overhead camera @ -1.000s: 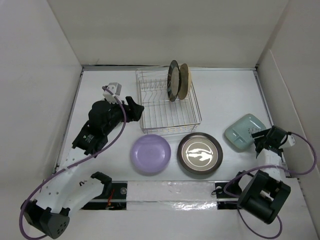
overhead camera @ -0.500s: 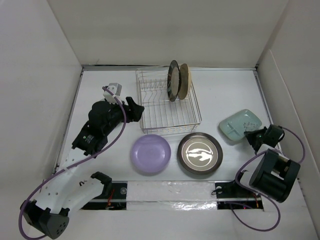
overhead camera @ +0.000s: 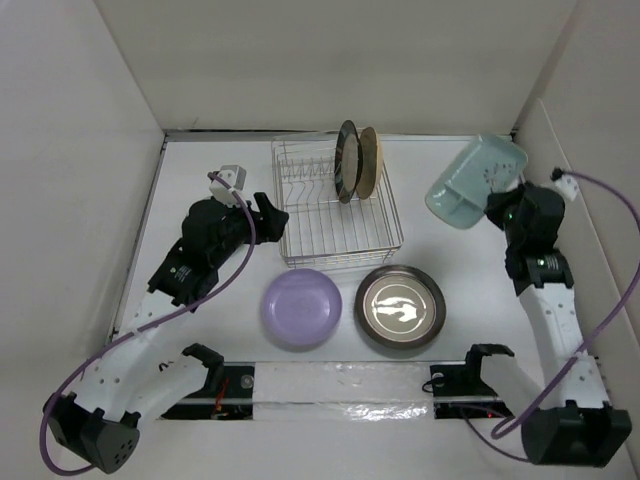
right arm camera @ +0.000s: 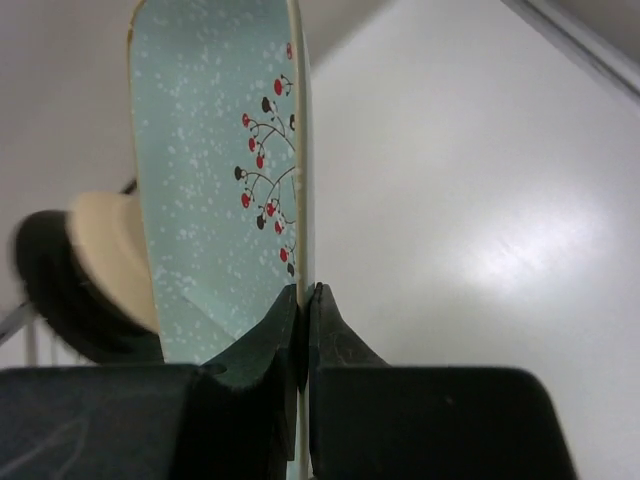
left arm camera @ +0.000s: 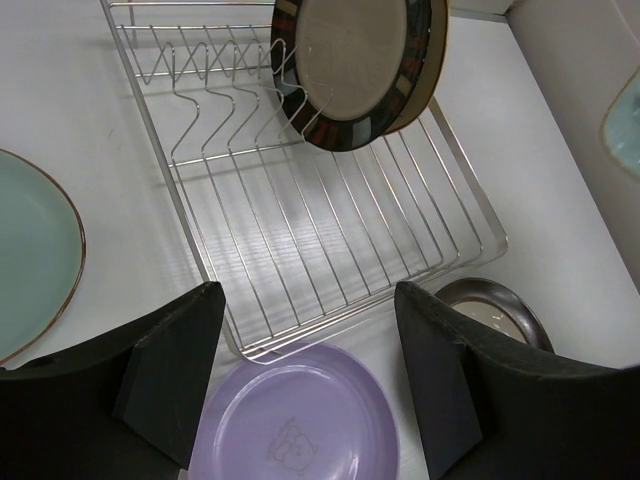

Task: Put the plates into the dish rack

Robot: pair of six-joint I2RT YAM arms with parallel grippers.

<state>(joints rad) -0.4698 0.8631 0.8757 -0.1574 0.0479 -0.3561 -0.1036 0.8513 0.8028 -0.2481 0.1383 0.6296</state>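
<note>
The white table (overhead camera: 475, 300) carries the dish rack (overhead camera: 335, 215) at its far middle, where the cream plate with the dark patterned rim (overhead camera: 347, 160) and the tan plate (overhead camera: 370, 162) stand upright together at the far right end. In front of the rack the lavender plate (overhead camera: 302, 308) and the dark-rimmed silver plate (overhead camera: 400, 307) lie flat side by side, a pale green round plate (left arm camera: 30, 260) lies left of the rack, and the mint squarish plate (overhead camera: 475, 180) hangs tilted in the air right of the rack. The right gripper (right arm camera: 300, 305) pinches that mint plate's rim between its fingers, while the left gripper (left arm camera: 305, 320) hovers with fingers partly open beside the rack's left side.
</note>
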